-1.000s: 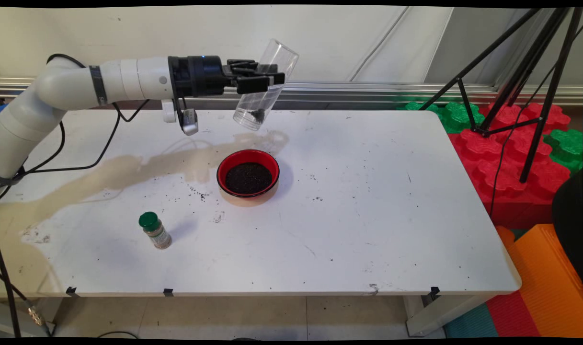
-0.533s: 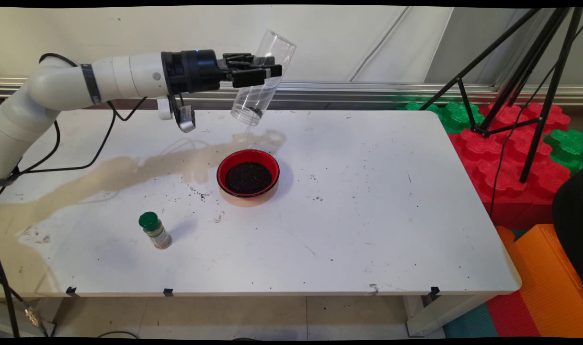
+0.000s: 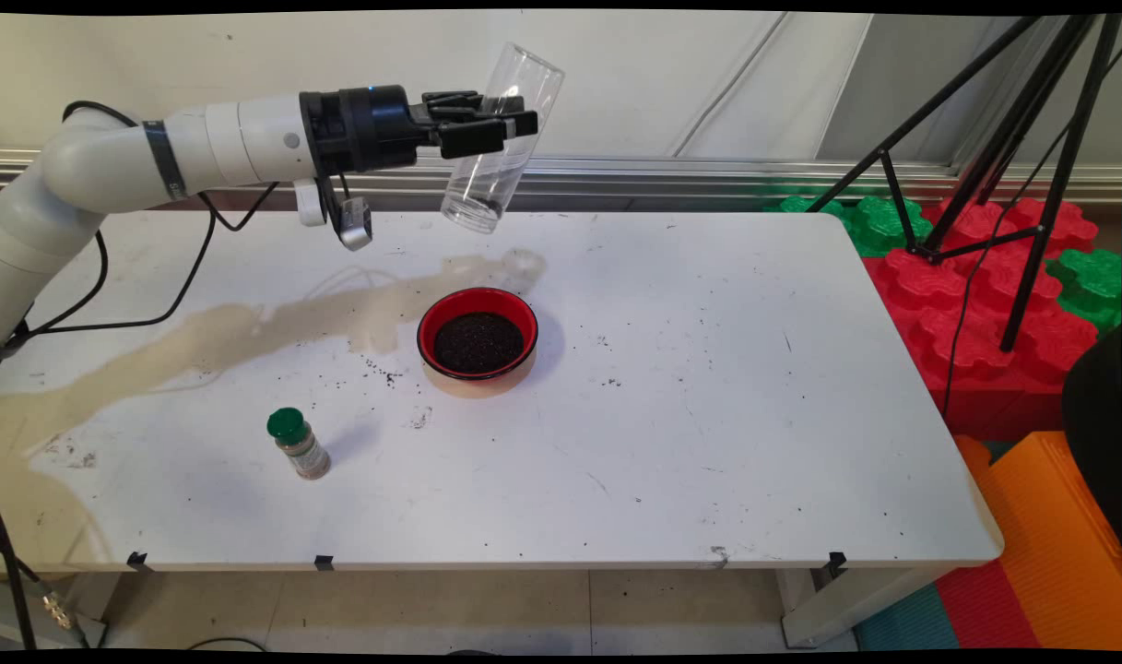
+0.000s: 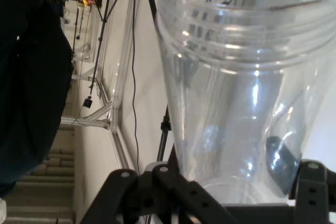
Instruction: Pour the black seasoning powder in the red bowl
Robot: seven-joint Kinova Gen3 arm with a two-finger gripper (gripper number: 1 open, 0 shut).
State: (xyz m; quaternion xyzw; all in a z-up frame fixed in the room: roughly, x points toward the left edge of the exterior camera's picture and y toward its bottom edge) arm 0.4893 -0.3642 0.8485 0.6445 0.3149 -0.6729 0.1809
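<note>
- Main view: the white tabletop (image 3: 708,415) is seen carrying a red bowl (image 3: 478,337), taken here as the landmark; dark specks are scattered beside the bowl, toward the arm's side.
- Above and behind the bowl, a clear plastic jar (image 3: 498,140) is held well off the tabletop, tilted with its closed end lowest, so that a few dark grains are kept at that end.
- The hand (image 3: 501,124) is clamped on the jar's middle from the side; in the hand view the jar (image 4: 236,93) fills the space between the fingers.
- The bowl is filled with dark granules and stands upright, apart from the jar.
- Nearer the camera than the bowl and to its left, a small green-capped spice bottle (image 3: 299,444) is left standing alone.
</note>
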